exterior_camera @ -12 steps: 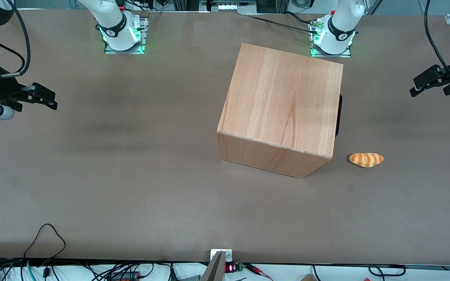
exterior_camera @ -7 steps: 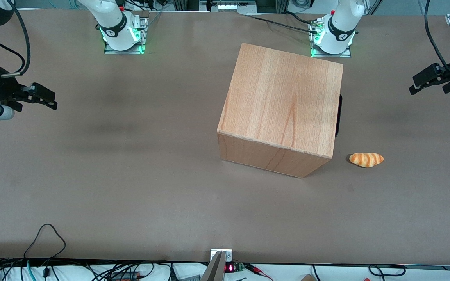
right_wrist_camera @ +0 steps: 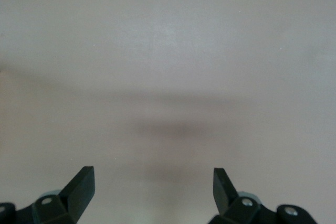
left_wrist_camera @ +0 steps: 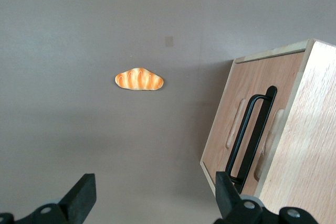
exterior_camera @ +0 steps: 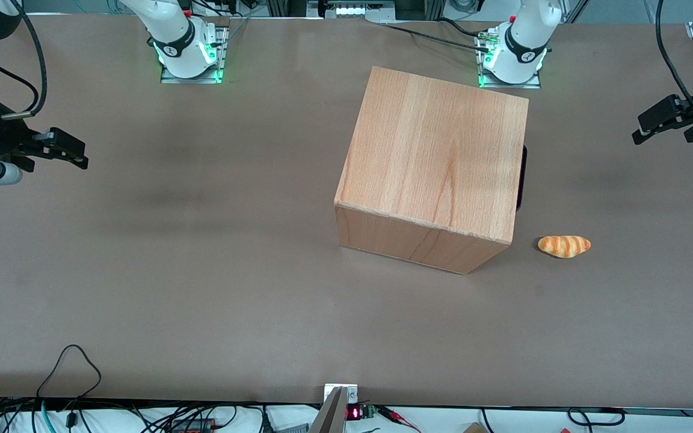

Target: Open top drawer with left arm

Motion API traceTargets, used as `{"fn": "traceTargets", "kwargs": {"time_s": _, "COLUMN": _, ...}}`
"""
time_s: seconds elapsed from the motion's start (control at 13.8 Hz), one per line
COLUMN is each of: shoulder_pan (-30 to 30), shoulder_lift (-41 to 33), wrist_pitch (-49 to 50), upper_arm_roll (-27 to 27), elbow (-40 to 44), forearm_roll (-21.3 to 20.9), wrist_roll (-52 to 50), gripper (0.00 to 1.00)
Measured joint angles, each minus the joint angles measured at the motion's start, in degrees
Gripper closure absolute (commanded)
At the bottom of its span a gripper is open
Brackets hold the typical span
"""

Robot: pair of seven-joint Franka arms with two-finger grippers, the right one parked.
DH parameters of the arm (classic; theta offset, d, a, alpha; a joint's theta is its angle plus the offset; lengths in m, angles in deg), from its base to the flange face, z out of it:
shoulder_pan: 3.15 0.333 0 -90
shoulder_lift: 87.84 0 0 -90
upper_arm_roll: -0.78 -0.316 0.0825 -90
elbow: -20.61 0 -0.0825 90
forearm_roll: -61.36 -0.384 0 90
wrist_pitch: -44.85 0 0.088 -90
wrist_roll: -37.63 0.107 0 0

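Observation:
The wooden cabinet stands mid-table, its drawer face turned toward the working arm's end. Only a sliver of black handle shows in the front view. The left wrist view shows the pale-wood drawer front with its long black bar handle; the top drawer sits shut in the cabinet. My left gripper hangs open above the table, well apart from the cabinet, in front of the drawer face. Its fingers hold nothing, and the gripper looks down on bare table beside the drawer front.
A toy croissant lies on the table in front of the drawer face, nearer the front camera than the gripper; the left wrist view also shows the croissant. The arm bases stand at the table's back edge.
The left gripper has drifted a little away from the front camera. The cabinet and the croissant have not moved.

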State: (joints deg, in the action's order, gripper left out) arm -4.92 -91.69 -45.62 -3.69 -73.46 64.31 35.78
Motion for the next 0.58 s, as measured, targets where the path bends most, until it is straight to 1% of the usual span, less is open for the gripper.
{"fn": "traceTargets", "kwargs": {"time_s": 0.15, "shoulder_pan": -0.42, "shoulder_lift": 0.77, "wrist_pitch": 0.02, "upper_arm_roll": 0.14, "elbow": -0.45, "forearm_roll": 0.71, "wrist_roll": 0.00, "gripper": 0.00}}
{"fn": "traceTargets", "kwargs": {"time_s": 0.36, "shoulder_pan": -0.79, "shoulder_lift": 2.45, "wrist_pitch": -0.72, "upper_arm_roll": 0.51, "elbow": -2.89, "forearm_roll": 3.71, "wrist_roll": 0.60, "gripper": 0.00}}
{"fn": "traceTargets", "kwargs": {"time_s": 0.58, "shoulder_pan": -1.25, "shoulder_lift": 3.80, "wrist_pitch": -2.96, "upper_arm_roll": 1.43, "elbow": -6.28, "forearm_roll": 5.71, "wrist_roll": 5.68, "gripper": 0.00}}
